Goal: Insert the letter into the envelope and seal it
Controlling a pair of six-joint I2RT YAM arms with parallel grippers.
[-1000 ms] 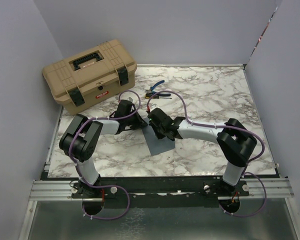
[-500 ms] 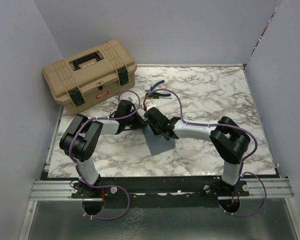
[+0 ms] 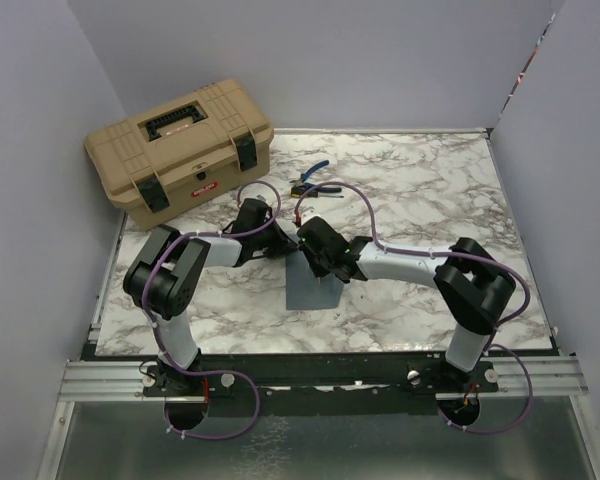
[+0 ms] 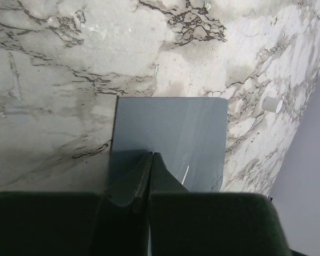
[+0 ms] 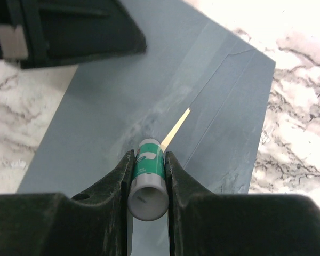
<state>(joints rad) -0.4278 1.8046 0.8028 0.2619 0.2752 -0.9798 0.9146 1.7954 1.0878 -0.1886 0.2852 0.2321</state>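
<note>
Marble table (image 3: 430, 190): my left gripper (image 4: 151, 157), fingers closed, presses the envelope (image 4: 170, 122) edge as my right gripper (image 5: 148, 160), clamping a glue stick (image 5: 148, 169), hovers over its middle.

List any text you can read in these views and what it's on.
No text can be quoted.
On the toolbox: a red label with pale print, too small to read.
On the glue stick held in the right gripper: a green and white wrapper, its marks too blurred to read.
On the envelope: no text shows.
</note>
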